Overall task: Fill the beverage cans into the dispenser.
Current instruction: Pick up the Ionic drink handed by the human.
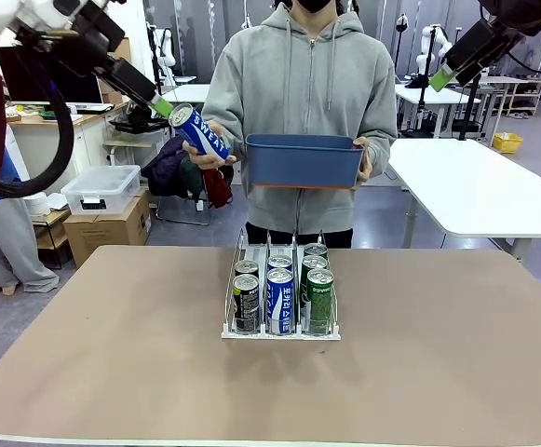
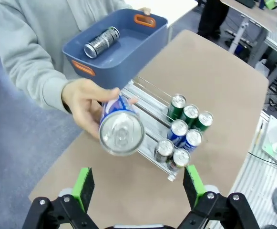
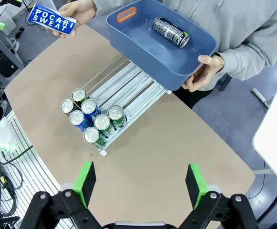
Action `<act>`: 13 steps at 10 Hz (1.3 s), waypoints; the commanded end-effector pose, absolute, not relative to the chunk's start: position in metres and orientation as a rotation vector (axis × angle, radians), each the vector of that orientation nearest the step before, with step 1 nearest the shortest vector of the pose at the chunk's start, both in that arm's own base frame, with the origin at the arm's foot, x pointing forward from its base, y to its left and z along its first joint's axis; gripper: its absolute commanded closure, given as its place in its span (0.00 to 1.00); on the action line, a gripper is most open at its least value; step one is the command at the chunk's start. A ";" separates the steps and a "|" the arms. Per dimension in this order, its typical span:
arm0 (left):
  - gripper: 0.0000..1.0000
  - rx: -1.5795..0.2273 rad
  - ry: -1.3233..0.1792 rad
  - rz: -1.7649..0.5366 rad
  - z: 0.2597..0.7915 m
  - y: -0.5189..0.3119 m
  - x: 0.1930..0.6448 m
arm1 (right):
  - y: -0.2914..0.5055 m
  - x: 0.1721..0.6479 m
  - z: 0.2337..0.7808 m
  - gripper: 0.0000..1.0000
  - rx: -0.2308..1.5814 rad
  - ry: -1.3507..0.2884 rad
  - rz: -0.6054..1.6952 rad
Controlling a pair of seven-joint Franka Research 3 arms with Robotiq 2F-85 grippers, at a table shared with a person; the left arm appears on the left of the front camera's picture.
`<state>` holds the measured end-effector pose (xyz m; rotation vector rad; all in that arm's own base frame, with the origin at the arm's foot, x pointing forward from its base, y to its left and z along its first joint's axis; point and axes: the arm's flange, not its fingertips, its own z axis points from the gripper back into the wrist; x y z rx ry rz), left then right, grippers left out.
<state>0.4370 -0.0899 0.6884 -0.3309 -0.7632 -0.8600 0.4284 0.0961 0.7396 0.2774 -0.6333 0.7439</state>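
Observation:
The clear three-lane dispenser (image 1: 255,248) stands mid-table with several cans at its front: black ones (image 1: 246,302) on the left, blue-and-white (image 1: 279,300) in the middle, green (image 1: 319,296) on the right. A person's hand (image 2: 82,103) holds out a blue-and-white can (image 1: 198,130) with its silver top (image 2: 121,130) facing my left gripper (image 2: 139,187). That gripper is open, high at the far left, just short of the can. My right gripper (image 3: 140,182) hangs open high above the table, the dispenser (image 3: 128,86) below it.
The person's other hand holds a blue bin (image 1: 304,160) above the table's far edge, with one black can (image 3: 170,32) lying inside. White tables (image 1: 480,186) stand behind on the right; boxes (image 1: 102,209) sit on the floor at the left.

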 end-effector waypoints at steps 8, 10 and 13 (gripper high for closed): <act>0.00 -0.321 -0.871 -0.850 0.631 -0.116 0.463 | 0.095 0.428 0.739 0.00 0.298 -0.635 0.757; 0.00 -0.342 -0.889 -0.842 0.630 -0.123 0.466 | 0.095 0.428 0.739 0.00 0.298 -0.635 0.757; 0.00 -0.353 -0.917 -0.846 0.630 -0.124 0.467 | 0.095 0.428 0.739 0.00 0.298 -0.635 0.757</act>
